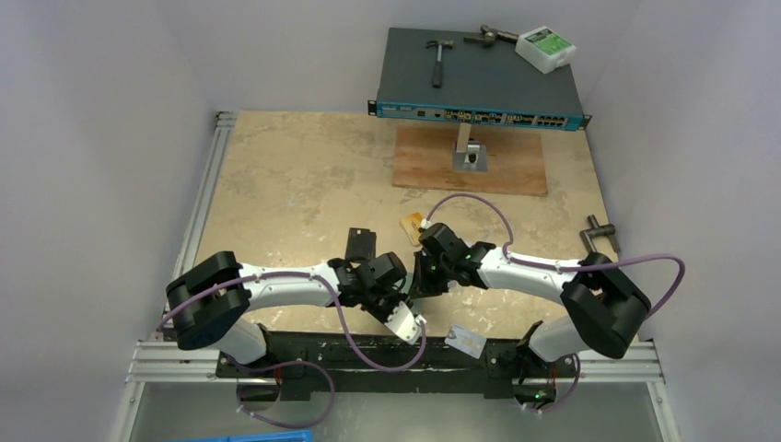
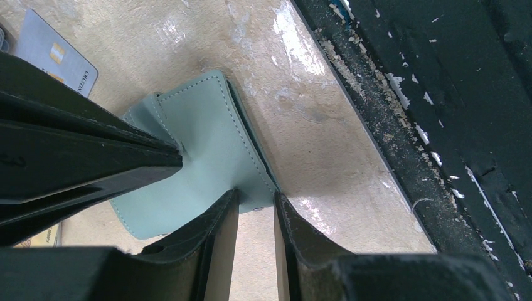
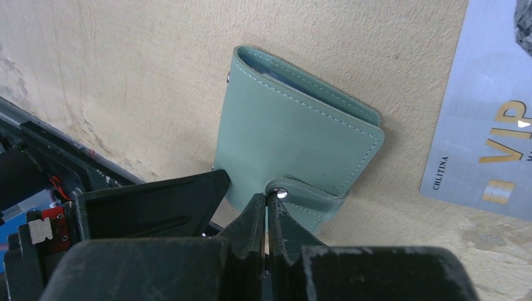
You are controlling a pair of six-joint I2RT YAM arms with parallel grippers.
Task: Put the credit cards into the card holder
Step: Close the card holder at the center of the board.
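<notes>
Left claw (image 2: pixel 256 207) part-closed, gripping the bottom corner of the card holder (image 2: pixel 201 144). Right claw (image 3: pixel 266 204) clenched tight, tips pinching the end of the snap tab (image 3: pixel 313 197) by the metal stud. Card holder sits between both claws at the near edge of the tabletop (image 2: pixel 326 144), folded shut. It is teal-green smooth leather with pale stitching and rounded corners. Pale blue lining shows in the slot along its top edge; can't tell if a card is inside. Silver-grey card (image 3: pixel 483 125) lies flat just beside it: thin glossy plastic, gold "VIP" lettering, chip. Orange card (image 1: pixel 412 223) lies further out, near a black rectangle (image 1: pixel 361 244). Tabletop is mottled beige, scuffed.
</notes>
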